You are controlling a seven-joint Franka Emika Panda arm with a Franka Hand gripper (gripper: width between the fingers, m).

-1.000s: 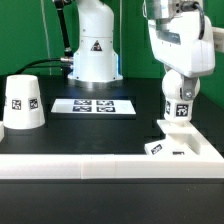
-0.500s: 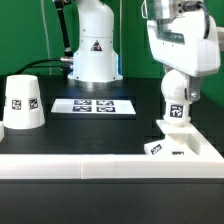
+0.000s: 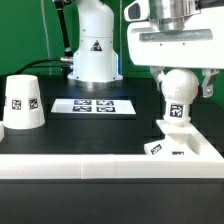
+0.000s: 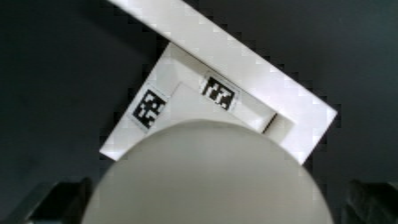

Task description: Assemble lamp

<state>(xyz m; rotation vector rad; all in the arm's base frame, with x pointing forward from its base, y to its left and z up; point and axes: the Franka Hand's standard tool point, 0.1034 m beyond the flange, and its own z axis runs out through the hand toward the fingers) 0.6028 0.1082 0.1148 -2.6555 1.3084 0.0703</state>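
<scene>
a matte black table [image 3: 110,130] fills the exterior view, with a green backdrop [image 3: 25,40] behind it and the arm's foot [image 3: 92,52], white and bulky, standing at the back middle. the marker board [image 3: 93,105] lies flat in front of that foot. a long white rail [image 3: 90,166] runs along the near edge and turns up at the exterior view's right. the shade [image 3: 20,103] sits mouth down at the exterior view's left, tag facing the camera, well apart from the rest. the base [image 3: 182,146] lies in the rail's corner at the exterior view's right, touching it. the bulb [image 3: 178,92] stands upright on the base, round end up, its tagged neck at the bottom. the gripper [image 3: 179,84] hangs straight over the bulb, jaws spread wide to either side of the ball. in the wrist view the fingers [image 4: 365,198] are dim dark shapes at the two lower corners, each just beside the bulb with a thin dark gap, so they look clear of it and hold nothing. the bulb blocks the lower middle of the wrist view. only part of the base and two of its tags show past it. the join between neck and base is too small to make out in either view. the arm's upper links are cut off at the top edge of the exterior view.
</scene>
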